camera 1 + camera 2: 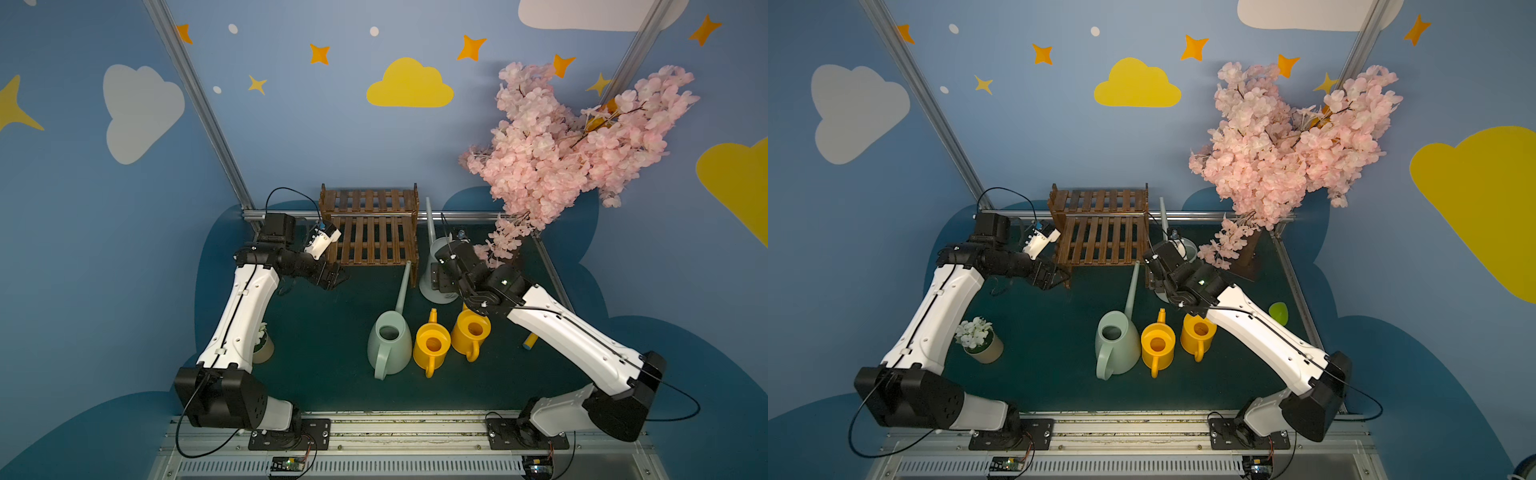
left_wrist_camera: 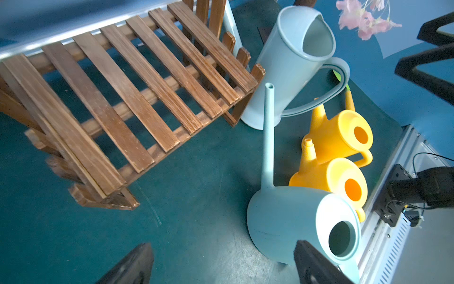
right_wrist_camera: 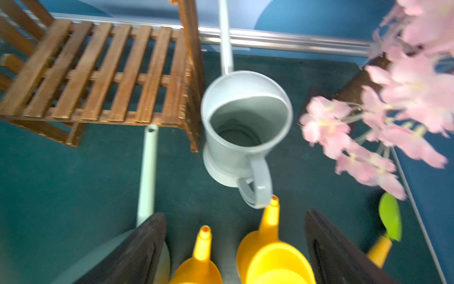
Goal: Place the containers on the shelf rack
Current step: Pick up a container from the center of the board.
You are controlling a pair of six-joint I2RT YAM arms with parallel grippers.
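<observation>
The dark brown wooden shelf rack [image 1: 370, 226] [image 1: 1100, 226] [image 2: 122, 98] [image 3: 98, 73] stands at the back of the mat with both shelves bare. To its right stands the tall grey-blue can [image 1: 436, 286] [image 2: 292, 61] [image 3: 245, 118]. In front are the mint can [image 1: 390, 345] [image 2: 294, 221] and two yellow cans [image 1: 432, 345] [image 1: 471, 330] [image 3: 272, 258]. My left gripper [image 1: 336, 278] [image 2: 223, 246] is open by the rack's front left corner, holding nothing. My right gripper [image 1: 436, 278] [image 3: 234, 215] is open above the yellow cans' spouts, near the grey-blue can's handle.
A pink blossom tree [image 1: 573, 141] fills the back right corner, its low twigs close to my right arm. A small pot of white flowers [image 1: 978, 340] stands beside my left arm. A green and yellow trowel [image 1: 1279, 312] [image 3: 389, 221] lies at the right edge.
</observation>
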